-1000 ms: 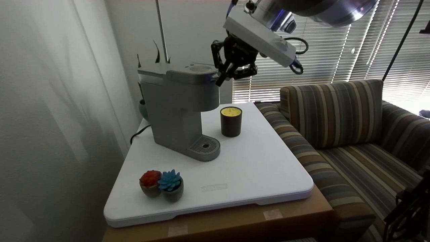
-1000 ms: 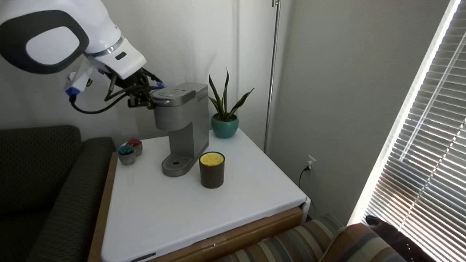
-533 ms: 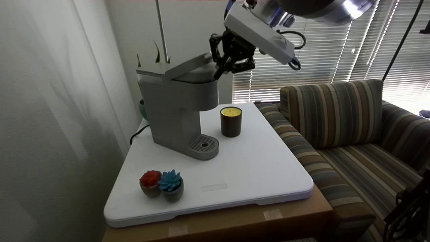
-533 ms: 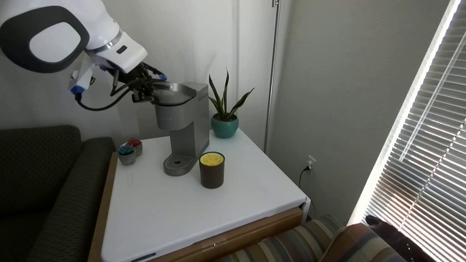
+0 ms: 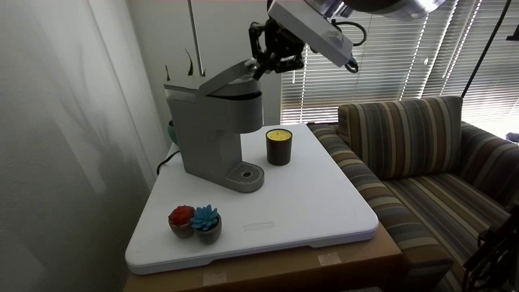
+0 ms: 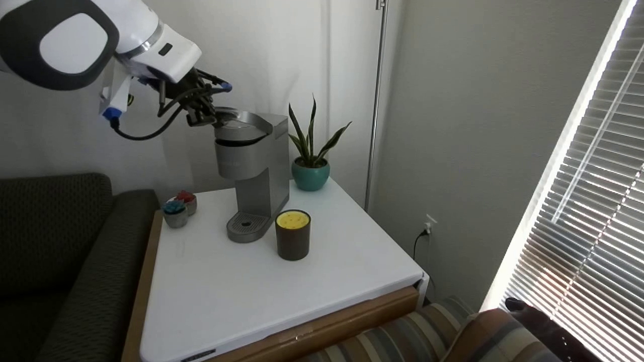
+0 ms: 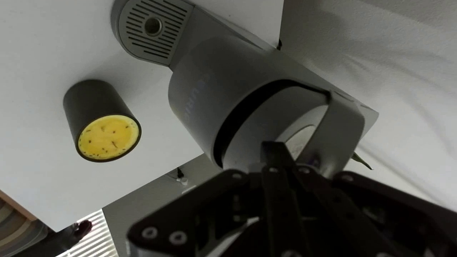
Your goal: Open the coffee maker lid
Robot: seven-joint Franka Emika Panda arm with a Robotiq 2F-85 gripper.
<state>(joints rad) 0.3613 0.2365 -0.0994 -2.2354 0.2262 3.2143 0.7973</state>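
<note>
Wrist view: 1 candle [image 7: 101, 121] stands near coffee maker [image 7: 232, 75].

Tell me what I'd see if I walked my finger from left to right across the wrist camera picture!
Going by their middles: striped sofa → candle → slotted drip tray → raised coffee maker lid → green leaf tip.

Daylight glares through the blinds [image 6: 598, 211], soft shadows cross the dim wall [image 5: 81, 101], and my end effector [image 7: 280, 156] shows underexposed.
</note>
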